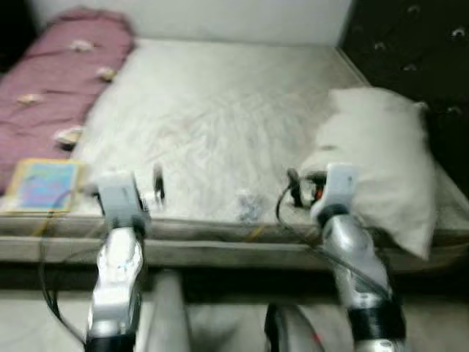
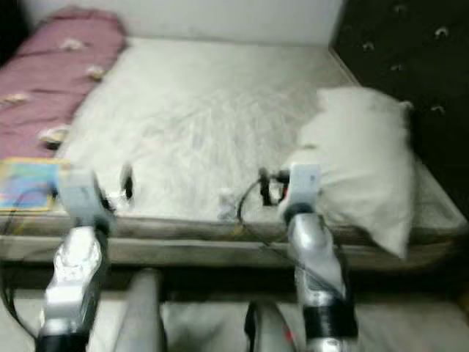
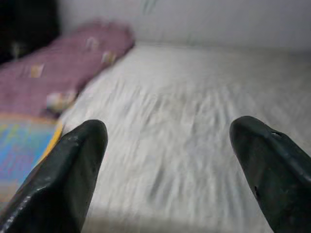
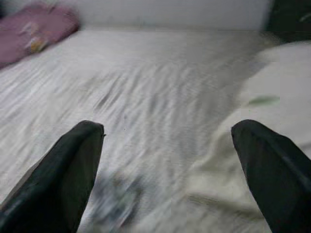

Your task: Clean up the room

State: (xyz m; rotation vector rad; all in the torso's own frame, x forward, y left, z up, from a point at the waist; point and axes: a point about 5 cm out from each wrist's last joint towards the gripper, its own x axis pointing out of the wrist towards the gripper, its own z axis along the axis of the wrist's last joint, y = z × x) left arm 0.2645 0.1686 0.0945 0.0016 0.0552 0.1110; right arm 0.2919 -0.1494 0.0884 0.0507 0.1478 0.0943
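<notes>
A wide bed with a bare white mattress is in front of me. A white pillow lies on its right side, and a small crumpled bluish-white scrap sits near the front edge. My left gripper is raised over the front left of the mattress and is open and empty. My right gripper hovers just left of the pillow, also open and empty. The scrap lies below it, close to one finger. The pictures are blurred.
A rolled pink blanket with pale patches lies along the bed's left side. A colourful flat book rests at the front left corner. A dark tufted headboard stands on the right, and the floor runs below the bed's edge.
</notes>
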